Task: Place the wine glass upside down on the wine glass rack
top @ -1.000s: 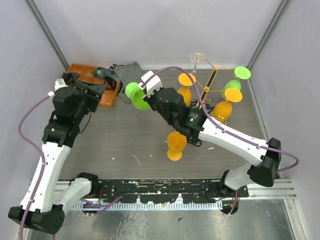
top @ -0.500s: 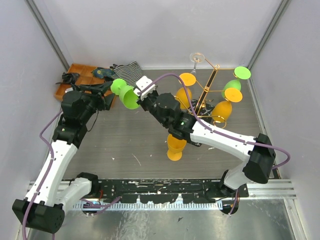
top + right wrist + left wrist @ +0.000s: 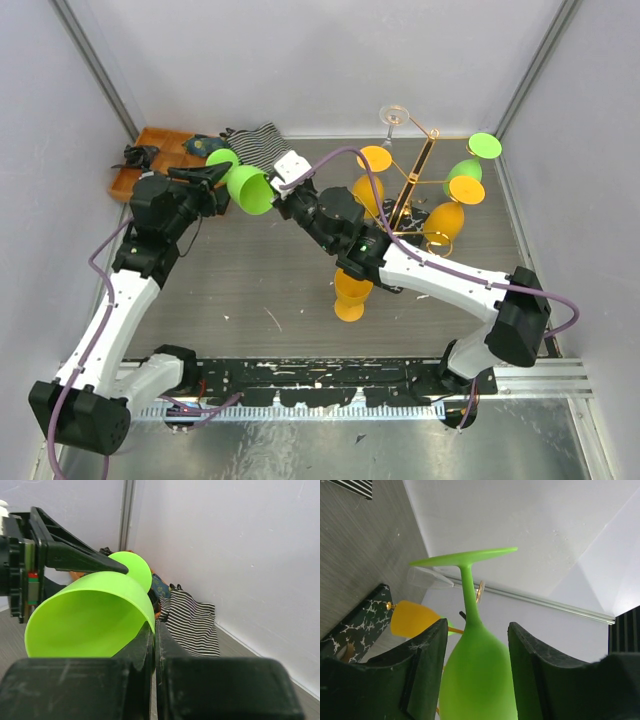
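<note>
Wine glass (image 3: 250, 190), bright green, hangs in the air between the two arms, lying almost on its side: its open mouth faces the right jaws and its round foot points away from them, toward the back left.

The right arm (image 3: 440, 270) reaches far across the table (image 3: 260, 280) to the left. Its jaws are closed on the rim of the bowl, one finger inside the mouth and one outside.

The left arm (image 3: 120, 300) stretches up and forward, wrist turned in toward the right jaws. Its jaws stand apart on either side of the bowl's narrow end. The stem and foot rise past their tips in the wrist view. The fingers lie close against the bowl; whether they press it I cannot tell.

The wine glass rack (image 3: 415, 185) stands well to the right of the right jaws, beyond the right forearm. On its arms hang two orange glasses (image 3: 443, 222), a second green glass (image 3: 462, 170) and a clear glass (image 3: 393, 115). Another orange glass (image 3: 350, 295) shows under the right forearm.

Beyond the left jaws sits a wooden tray (image 3: 160, 140) holding dark items. A striped cloth (image 3: 255, 140) lies just beside it.
</note>
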Controlling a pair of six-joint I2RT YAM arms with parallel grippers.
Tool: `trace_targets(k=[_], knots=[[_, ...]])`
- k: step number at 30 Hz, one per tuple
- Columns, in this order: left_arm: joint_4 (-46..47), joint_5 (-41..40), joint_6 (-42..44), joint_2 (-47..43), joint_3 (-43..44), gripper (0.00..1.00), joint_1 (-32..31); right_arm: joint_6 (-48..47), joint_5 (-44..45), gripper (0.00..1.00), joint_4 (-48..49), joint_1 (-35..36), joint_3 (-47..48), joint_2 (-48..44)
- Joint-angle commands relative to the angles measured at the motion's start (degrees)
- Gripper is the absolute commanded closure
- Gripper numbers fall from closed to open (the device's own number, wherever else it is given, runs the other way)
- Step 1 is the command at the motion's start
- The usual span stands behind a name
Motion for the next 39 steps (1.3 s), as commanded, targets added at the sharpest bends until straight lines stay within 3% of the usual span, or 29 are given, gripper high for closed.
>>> trace_targets(k=[1, 7, 12, 16, 22, 30, 35, 39], knots=[[3.6, 1.1, -0.5, 1.0, 0.3, 0.44, -0.1, 1.5, -2.8, 0.99, 4.8, 0.5, 1.2, 0.7], [6.5, 2.1, -1.1, 3.0, -0.2, 0.63, -0.2, 1.8, -3.2, 0.99, 4.5, 0.9, 1.9, 2.0], [8.7, 3.0, -1.3, 4.6, -0.1, 0.85, -0.1, 0.6, -2.3, 0.99, 4.3, 1.0, 2.5, 2.2], [9.5, 3.1, -1.1, 5.6, 0.1, 0.96, -0.1, 0.2, -1.5, 0.96, 3.2, 1.0, 3.0, 2.2], [11.2, 3.3, 0.9, 7.6, 1.2, 1.00, 0.0, -0.2, -0.2, 0.76, 1.5, 1.0, 3.2, 1.3], [16.4, 3.4, 12.4, 10.6, 5.7, 1.00, 2.1, -1.0, 4.7, 0.46, -5.2, 1.0, 4.2, -0.7], [18.1, 5.2, 30.7, 12.3, 10.8, 1.00, 3.5, -2.2, 7.6, 0.20, -13.8, 1.0, 4.7, -3.1], [19.3, 7.1, 45.5, 12.6, 13.2, 1.00, 3.5, -3.5, 9.6, 0.10, -21.5, 1.0, 6.6, -5.5]])
